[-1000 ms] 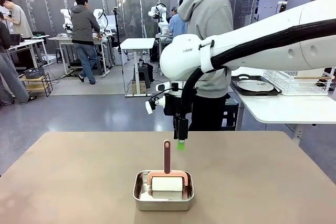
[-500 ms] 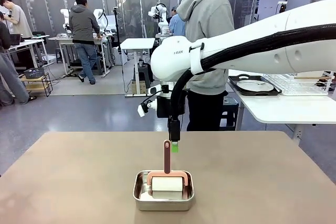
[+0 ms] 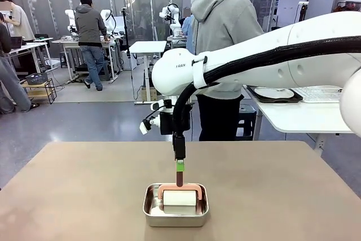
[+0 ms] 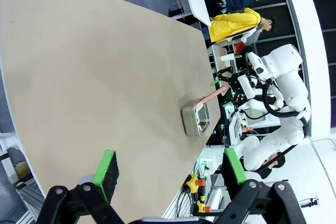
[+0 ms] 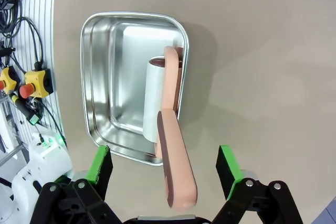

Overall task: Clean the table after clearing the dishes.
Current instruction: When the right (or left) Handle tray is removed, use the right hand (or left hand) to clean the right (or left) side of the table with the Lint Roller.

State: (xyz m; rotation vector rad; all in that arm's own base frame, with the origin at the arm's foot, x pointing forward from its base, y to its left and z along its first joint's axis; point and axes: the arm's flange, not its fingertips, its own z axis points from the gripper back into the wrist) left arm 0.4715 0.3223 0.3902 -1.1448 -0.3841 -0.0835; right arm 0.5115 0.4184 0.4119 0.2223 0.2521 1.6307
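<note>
The tan table point(image 3: 84, 196) carries a small steel pan point(image 3: 175, 211) near its front middle. In the pan stands a white roller point(image 3: 179, 198) with a terracotta handle point(image 3: 179, 178) pointing up. My right gripper point(image 3: 180, 166) hangs straight down over that handle, open. In the right wrist view the handle point(image 5: 176, 166) lies between the green pads point(image 5: 100, 163), with gaps on both sides. My left gripper point(image 4: 170, 167) is open and empty, well away from the pan point(image 4: 195, 121). A white plate point(image 3: 274, 92) of the dishes sits on a dark tray on the side table.
A person in a grey hoodie point(image 3: 223, 38) stands at the table's far edge, behind my right arm. A white side table point(image 3: 304, 117) with a wire rack stands at the right. Bare tabletop lies on both sides of the pan.
My right arm has swung left and come down. Its gripper was right of the handle's tip and now straddles the handle's top. Its jaws stayed open.
</note>
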